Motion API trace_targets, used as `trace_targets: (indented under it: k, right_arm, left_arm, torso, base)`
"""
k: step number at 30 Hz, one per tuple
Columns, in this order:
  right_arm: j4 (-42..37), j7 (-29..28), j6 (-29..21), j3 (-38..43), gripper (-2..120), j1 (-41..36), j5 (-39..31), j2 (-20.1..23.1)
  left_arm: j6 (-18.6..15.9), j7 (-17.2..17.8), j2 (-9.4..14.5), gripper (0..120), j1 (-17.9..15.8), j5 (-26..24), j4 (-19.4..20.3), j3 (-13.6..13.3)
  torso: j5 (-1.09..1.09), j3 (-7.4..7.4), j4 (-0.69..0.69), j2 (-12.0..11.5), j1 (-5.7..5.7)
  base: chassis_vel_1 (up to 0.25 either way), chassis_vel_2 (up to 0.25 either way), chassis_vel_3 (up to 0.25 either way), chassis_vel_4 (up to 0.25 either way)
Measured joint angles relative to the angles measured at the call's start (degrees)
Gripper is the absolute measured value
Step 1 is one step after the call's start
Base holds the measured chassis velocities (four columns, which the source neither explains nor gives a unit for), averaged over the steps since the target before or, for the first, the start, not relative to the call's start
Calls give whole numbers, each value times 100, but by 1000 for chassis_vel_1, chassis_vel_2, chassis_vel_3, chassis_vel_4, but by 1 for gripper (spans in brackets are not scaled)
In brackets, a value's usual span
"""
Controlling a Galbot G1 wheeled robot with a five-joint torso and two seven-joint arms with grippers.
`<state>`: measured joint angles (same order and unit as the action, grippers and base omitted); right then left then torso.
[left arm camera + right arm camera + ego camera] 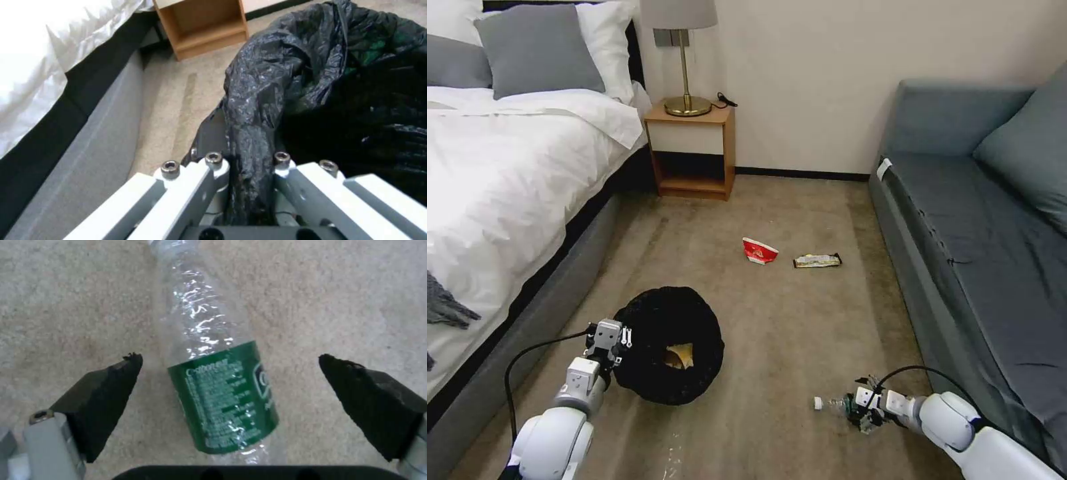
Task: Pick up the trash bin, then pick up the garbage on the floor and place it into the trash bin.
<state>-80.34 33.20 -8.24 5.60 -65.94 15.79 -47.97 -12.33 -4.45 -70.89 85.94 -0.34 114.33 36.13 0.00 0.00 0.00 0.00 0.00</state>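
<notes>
Head view has the left gripper point(616, 339) clamped on the bin point(668, 343) bag's rim by the bed point(500, 173), while the right gripper point(229, 373), fingers spread wide, straddles the bottle point(220, 386) lying on the carpet point(787, 320) by the sofa point(980, 220).

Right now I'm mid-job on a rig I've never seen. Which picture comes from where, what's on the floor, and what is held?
The wide picture comes from the robot's head camera; the close-ups sit on each wrist. The left gripper is shut on the rim of the trash bin, pinching its black bag; a brown paper bag lies inside. The right gripper is open, its pads either side of the bottle lying on the carpet, not yet gripped. Farther off lie a red-and-white paper cup and a snack wrapper.
</notes>
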Motion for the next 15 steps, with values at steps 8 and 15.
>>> trace_targets:
  k: [8,15]
  right_arm:
    - [290,115,76,-86,100,150,209,-119]
    - [470,192,131,-82,88,194,343,-206]
  left_arm:
    - [27,-14,-2,4,32,-19,-4,42]
    - [39,-23,-11,4,35,-20,-19,25]
  torso:
    - [0,0,0,0,0]
    - [0,0,0,0,0]
  base:
    - [0,0,0,0]
    - [0,0,0,0]
